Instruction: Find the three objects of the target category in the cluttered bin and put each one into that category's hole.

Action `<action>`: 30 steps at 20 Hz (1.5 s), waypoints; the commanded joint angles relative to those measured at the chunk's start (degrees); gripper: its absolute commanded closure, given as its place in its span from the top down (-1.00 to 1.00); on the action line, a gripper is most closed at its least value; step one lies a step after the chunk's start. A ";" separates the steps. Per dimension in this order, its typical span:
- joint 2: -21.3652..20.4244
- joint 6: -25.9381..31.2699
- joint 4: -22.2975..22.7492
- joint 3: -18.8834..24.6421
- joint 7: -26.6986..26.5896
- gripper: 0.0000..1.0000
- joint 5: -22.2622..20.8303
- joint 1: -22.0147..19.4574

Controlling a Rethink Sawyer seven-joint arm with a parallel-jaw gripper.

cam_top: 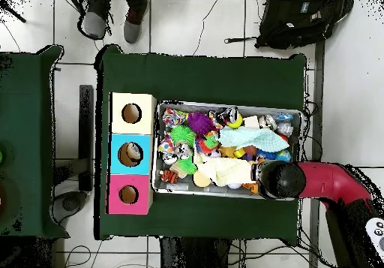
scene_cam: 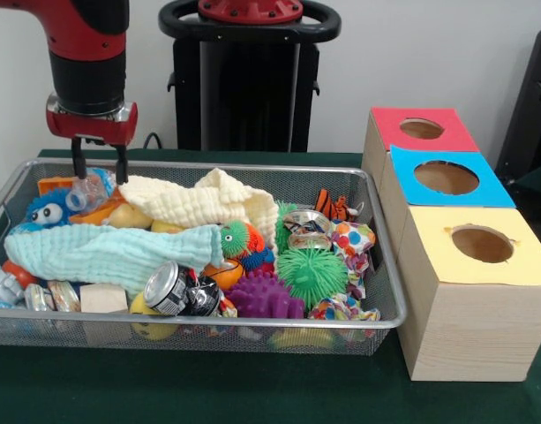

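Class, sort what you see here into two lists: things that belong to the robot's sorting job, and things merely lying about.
Belongs to the job:
wire bin
clear plastic bottle between the gripper's fingers
red-topped box
blue-topped box
yellow-topped box

Lying about:
black backpack on the floor
a person's shoes

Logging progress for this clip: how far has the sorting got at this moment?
Early stage. In the overhead view something pale lies inside the blue box's hole, possibly one item already dropped; the yellow hole and red hole look empty. In hand: the gripper straddles a clear plastic bottle at the far corner of the wire bin, not yet lifted. The bin remains full of clutter.
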 commanded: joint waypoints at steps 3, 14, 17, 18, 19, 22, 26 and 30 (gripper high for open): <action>-1.13 3.84 -2.62 2.40 -12.32 1.00 -3.28 0.33; 3.54 -0.49 -3.93 1.45 -10.01 1.00 -6.34 0.13; 5.17 -1.96 -4.37 1.46 -9.72 1.00 -7.54 -0.38; 5.66 -2.26 -4.66 1.50 -9.81 1.00 -7.86 -0.60; 6.15 -2.55 -4.94 1.54 -9.91 1.00 -8.18 -0.82; 7.63 -2.51 -6.12 1.96 -10.52 1.00 -8.65 -1.23; 8.83 -3.11 -6.66 2.38 -10.48 1.00 -9.30 -1.67; 9.95 -5.17 -6.16 3.94 -11.91 1.00 -9.72 -3.63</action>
